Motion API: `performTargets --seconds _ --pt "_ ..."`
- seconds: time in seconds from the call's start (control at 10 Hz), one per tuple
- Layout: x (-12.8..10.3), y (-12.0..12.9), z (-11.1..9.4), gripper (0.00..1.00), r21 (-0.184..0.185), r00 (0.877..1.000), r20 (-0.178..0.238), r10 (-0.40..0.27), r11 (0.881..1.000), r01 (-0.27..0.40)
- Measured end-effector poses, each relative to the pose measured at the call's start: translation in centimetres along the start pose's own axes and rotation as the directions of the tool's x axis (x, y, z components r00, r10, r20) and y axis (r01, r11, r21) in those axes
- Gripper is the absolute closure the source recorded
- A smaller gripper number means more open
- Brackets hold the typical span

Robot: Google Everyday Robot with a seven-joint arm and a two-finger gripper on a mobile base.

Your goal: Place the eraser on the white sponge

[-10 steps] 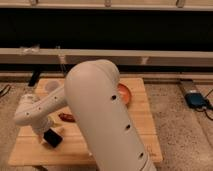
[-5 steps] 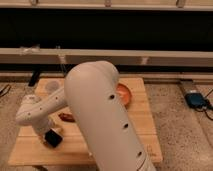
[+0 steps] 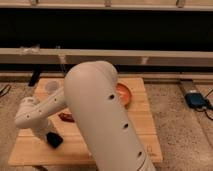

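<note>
Closest to the camera, my arm's bulky white link (image 3: pixel 102 120) fills the middle of the view. Its forearm bends down at the left to the gripper (image 3: pixel 53 139), a dark lump low over the near-left part of the wooden table (image 3: pixel 145 135). I cannot tell whether it is released or grasping the eraser, which I can't separate from that lump. Farther back sit a reddish-brown item (image 3: pixel 65 117) beside the forearm, a white cup (image 3: pixel 51 87) and an orange bowl (image 3: pixel 125 95); I cannot make out the white sponge.
</note>
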Motion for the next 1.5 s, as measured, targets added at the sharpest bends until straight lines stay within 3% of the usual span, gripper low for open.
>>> performTargets --seconds 0.3,0.4,0.7,1.0,1.1,1.3,1.5 --pt "-0.1 0.5 -4.2 1.00 -0.011 1.000 -0.030 -0.009 1.000 0.008" --pt "0.1 1.4 -6.3 1.00 -0.011 0.999 -0.051 0.001 1.000 -0.002" --pt "1.2 5.7 -9.8 1.00 -0.007 0.996 -0.083 0.046 0.999 -0.047" --pt "2.7 11.9 -11.0 1.00 0.000 0.989 -0.084 0.122 0.992 -0.122" --pt "2.9 12.6 -11.0 1.00 0.002 0.988 -0.081 0.132 0.991 -0.133" --pt "4.3 17.2 -11.5 1.00 0.007 0.977 -0.070 0.203 0.979 -0.203" --pt "4.8 20.0 -11.7 1.00 0.008 0.964 -0.055 0.259 0.966 -0.259"
